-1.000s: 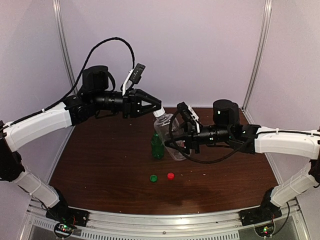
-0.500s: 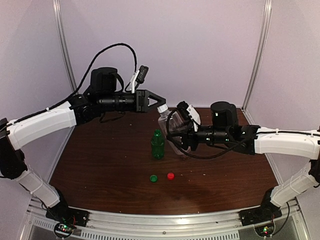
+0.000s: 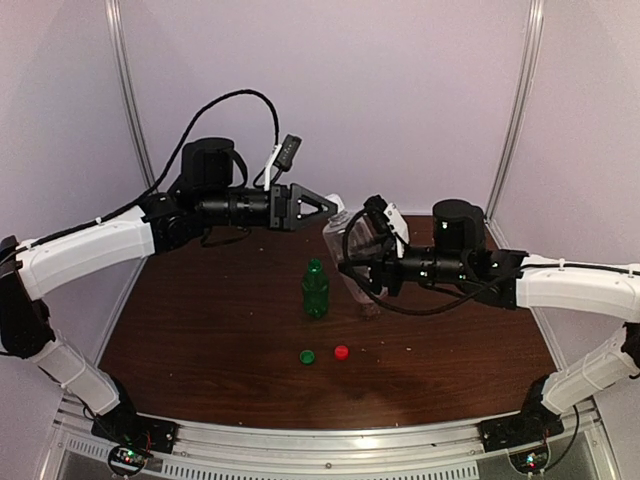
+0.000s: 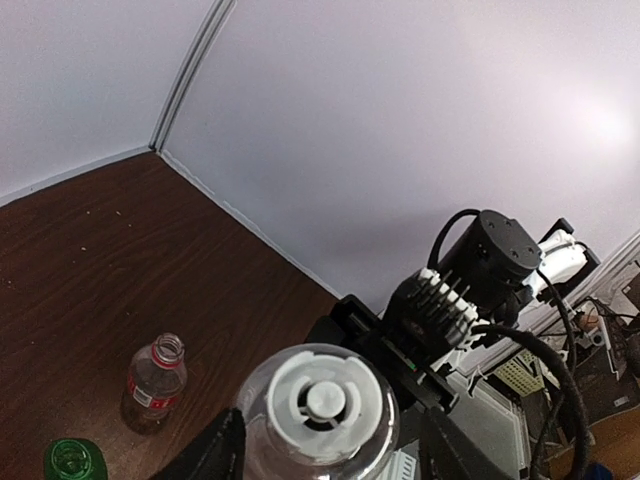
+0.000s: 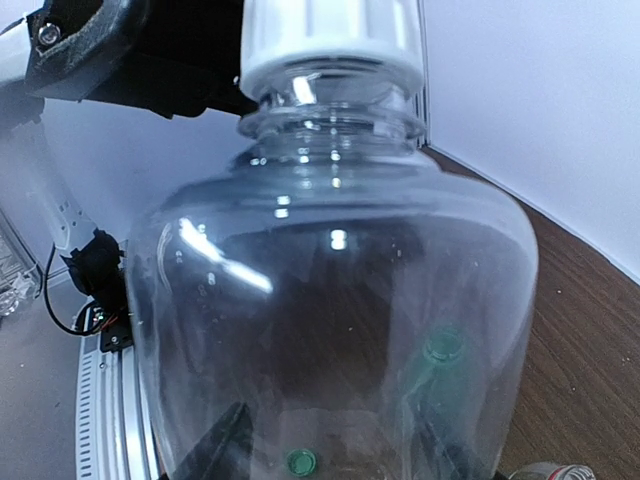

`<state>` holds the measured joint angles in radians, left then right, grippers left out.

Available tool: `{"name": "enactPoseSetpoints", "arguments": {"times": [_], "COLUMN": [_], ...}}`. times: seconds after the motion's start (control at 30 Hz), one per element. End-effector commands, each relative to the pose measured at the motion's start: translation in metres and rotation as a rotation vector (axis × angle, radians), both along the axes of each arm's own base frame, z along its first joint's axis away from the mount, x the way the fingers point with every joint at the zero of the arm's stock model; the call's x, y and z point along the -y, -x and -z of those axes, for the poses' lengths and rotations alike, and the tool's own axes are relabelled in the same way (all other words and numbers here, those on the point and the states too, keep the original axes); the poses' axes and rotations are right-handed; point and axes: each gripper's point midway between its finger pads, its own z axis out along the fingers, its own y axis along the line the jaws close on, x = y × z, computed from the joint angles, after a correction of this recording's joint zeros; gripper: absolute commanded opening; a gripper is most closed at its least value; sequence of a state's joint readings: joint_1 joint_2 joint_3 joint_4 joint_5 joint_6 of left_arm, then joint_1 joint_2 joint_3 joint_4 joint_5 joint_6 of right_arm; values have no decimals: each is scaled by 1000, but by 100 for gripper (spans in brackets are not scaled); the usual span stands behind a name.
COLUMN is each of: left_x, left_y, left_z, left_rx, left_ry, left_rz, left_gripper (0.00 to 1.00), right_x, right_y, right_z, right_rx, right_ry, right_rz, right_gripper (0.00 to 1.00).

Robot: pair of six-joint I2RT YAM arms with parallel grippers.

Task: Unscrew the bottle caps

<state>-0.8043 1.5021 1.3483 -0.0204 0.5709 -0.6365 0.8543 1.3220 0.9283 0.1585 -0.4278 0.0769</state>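
My right gripper is shut on the wide clear bottle and holds it tilted above the table; the bottle's body fills the right wrist view. The white cap sits on the bottle's neck. My left gripper is open, with its fingers standing apart on either side of the cap. The green bottle stands uncapped on the table, and the red-label bottle also stands uncapped. The green cap and the red cap lie loose nearer the front.
The brown table is closed in by white walls at the back and sides, with metal posts in the corners. A black cable loops above the left arm.
My left gripper turned and sank slightly at the white cap, then opened off it. The right arm shifted slightly right, with the wide bottle still in its grip.
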Motion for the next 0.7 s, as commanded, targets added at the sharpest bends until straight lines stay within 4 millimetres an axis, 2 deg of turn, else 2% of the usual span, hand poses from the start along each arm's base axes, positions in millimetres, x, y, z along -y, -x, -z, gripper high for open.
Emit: {"name": "enactPoseSetpoints", "arguments": {"times": [0.0,0.23,0.43,0.67], "left_x": [-10,-21,-22,-21], "left_y": [18,47,65,75], "left_z": [-33,-45,-43,-37], "left_rx": [155,318,388,399], "left_ry": [92,145,162,177], "left_rz": [96,248,371,450], "left_gripper": [70,90,91,79], "right_x": [-3,-13,-21,-25], "right_y": [18,49,69,77], "right_z": [-19,-24,-32,-39], "right_rx": [34,5,-45,-77], "right_ry": [-64,-97,-133,-167], "right_rz": [-109,-311,-461,-531], "right_gripper": [52,53,54,54]}}
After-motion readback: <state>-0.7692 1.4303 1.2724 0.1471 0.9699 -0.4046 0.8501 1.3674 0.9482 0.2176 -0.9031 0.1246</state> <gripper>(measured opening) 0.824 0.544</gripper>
